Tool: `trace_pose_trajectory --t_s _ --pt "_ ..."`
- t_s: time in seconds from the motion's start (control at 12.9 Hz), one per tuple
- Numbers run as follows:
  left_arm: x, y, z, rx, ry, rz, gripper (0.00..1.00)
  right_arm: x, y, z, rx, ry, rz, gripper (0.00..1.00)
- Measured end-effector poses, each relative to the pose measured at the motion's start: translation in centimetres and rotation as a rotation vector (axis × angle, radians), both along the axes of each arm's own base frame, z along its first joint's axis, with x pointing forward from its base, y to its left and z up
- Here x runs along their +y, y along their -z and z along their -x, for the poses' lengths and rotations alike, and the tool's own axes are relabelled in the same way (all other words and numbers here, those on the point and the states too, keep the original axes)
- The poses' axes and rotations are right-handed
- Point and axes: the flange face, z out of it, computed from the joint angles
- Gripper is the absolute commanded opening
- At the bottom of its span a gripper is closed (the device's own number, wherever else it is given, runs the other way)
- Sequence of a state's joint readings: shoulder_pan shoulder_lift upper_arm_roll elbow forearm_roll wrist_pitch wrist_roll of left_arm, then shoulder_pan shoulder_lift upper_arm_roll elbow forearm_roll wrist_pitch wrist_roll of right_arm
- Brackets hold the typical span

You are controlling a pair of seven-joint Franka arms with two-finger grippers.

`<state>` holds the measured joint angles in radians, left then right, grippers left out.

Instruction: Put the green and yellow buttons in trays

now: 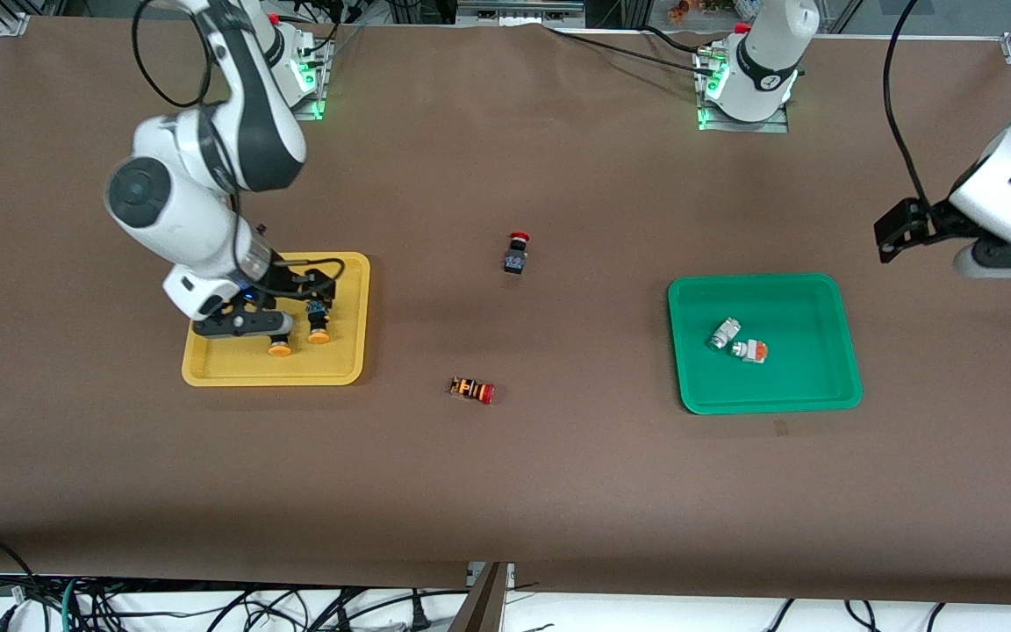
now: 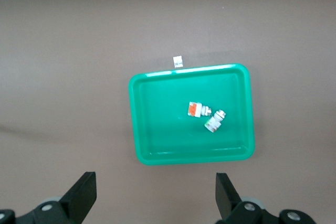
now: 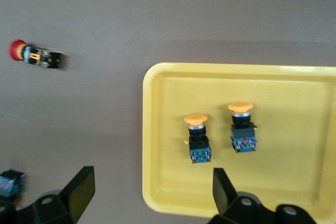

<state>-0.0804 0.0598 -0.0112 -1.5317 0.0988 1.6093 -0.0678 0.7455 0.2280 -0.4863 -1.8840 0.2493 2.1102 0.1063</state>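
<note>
- Four task buttons already lie in trays, so the sorting looks done, and any coming move is probably a withdrawal.
- Nearest the front camera, a striped red-cap switch (image 1: 472, 390) lies on its side on the counter (image 1: 558, 491), between the trays.
- Yellow tray (image 1: 343, 373), toward the right arm's end: two yellow buttons (image 1: 319, 320) lie side by side, long axes parallel, caps toward the front camera.
- Right gripper (image 1: 282, 303) hovers over this tray, fingers (image 3: 223, 190) released and empty, the buttons well below them.
- Green tray (image 1: 821, 386), toward the left arm's end: a silver button (image 1: 723, 334) and an orange-block button (image 1: 749, 351) lie touching near the middle.
- Left gripper (image 1: 896, 230) hangs over bare counter off the green tray's corner, well apart from its buttons, fingers (image 2: 81, 195) spread, holding nothing; it is moving.
- Farthest, a black red-cap switch (image 1: 516, 253) sits untouched mid-counter.
- Right wrist view shows the yellow buttons' blue bases, which the arm partly hides in the front view.
</note>
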Motion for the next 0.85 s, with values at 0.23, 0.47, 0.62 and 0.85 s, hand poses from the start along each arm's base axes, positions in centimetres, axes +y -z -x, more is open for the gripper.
trace_pose_trajectory --t_s 0.23,0.47,0.62,0.85 --pt "0.2 -0.1 1.4 0.017 -0.002 0.044 1.0 -3.0 -5.7 1.6 0.01 -0.035 0.038 0.99" --pt "0.4 0.2 1.5 0.027 -0.006 0.07 1.0 -5.6 -9.5 3.1 0.02 -0.056 0.084 0.99" --pt "0.4 0.2 1.5 0.028 -0.007 0.07 1.0 -6.2 -11.1 3.2 0.014 -0.056 0.098 0.99" --pt "0.6 0.2 1.4 0.028 -0.01 0.07 1.0 -7.4 -12.1 2.8 0.007 -0.037 0.097 0.99"
